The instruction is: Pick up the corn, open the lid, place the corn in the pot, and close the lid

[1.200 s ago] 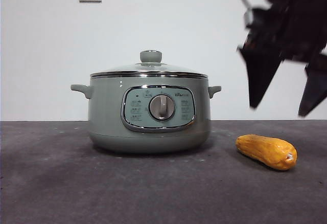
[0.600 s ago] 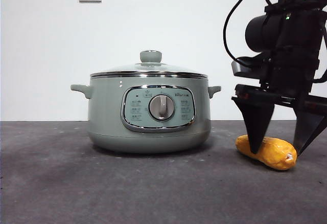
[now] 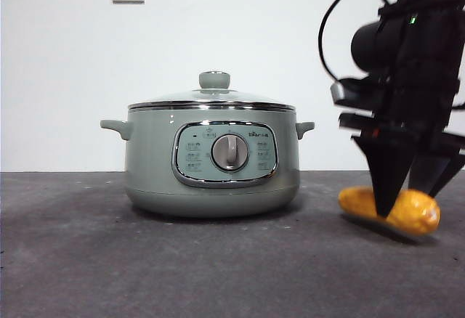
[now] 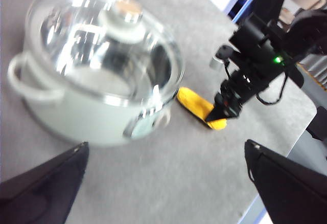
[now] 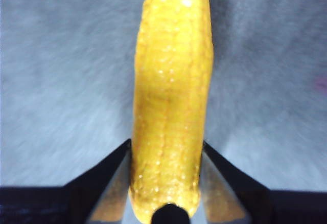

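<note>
Dark grey surface [image 3: 145, 260] against white wall, right gripper [image 3: 407, 194] has its jaws closed tight on both sides of the corn [image 3: 418, 209], low beside the pot [image 3: 211, 165] with the lid [image 3: 212, 99] on, left gripper [image 4: 163, 193] spread wide, holding nothing.

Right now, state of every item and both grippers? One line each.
corn: clamped between the right gripper's jaws, lifted just off the table.
lid: on the pot, shut.
pot: upright on the table, untouched.
right gripper: shut on the corn.
left gripper: open, holding nothing, above the table near the pot.
</note>
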You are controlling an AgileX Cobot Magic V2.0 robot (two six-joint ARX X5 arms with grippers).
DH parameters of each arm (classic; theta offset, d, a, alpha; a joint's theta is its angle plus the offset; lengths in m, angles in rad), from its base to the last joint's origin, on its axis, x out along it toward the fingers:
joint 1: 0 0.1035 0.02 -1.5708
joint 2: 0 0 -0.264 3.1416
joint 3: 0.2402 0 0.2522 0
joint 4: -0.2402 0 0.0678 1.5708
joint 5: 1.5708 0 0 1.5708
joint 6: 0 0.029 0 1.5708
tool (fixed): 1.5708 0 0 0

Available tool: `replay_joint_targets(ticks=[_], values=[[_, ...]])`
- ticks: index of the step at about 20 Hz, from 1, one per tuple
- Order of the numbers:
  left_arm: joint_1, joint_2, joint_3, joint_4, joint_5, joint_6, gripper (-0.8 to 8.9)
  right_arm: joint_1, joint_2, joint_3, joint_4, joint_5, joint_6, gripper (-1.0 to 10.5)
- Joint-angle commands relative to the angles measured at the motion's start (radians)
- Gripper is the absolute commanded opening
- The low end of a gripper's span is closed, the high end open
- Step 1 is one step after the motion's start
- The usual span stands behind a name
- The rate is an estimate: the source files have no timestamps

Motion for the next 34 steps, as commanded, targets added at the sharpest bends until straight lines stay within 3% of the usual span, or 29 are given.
replay_joint_targets(ticks=[1,8,14,24,30,34], values=[[-0.049,0.082,0.090,0.034,-0.036,0.011,6.28,-0.002,-0.107,0.002,-0.014,-0.004,-0.016,-0.1],[-0.268,0.491,0.476,0.023,-0.284,0.123,6.27,-0.002,-0.521,0.003,-0.043,-0.004,0.015,-0.1],[-0.372,0.805,0.746,0.021,-0.435,0.167,6.27,-0.002,-0.792,0.005,-0.061,-0.003,0.050,-0.1],[-0.392,0.997,0.765,0.022,-0.552,0.195,6.27,-0.002,-0.902,0.005,-0.128,-0.004,0.075,-0.1],[-0.392,1.036,0.765,0.029,-0.553,0.190,6.16,-0.002,-0.902,0.005,-0.140,-0.003,0.074,-0.1],[-0.392,1.036,0.765,0.037,-0.552,0.190,3.08,-0.002,-0.901,0.005,-0.140,-0.004,0.074,-0.1]])
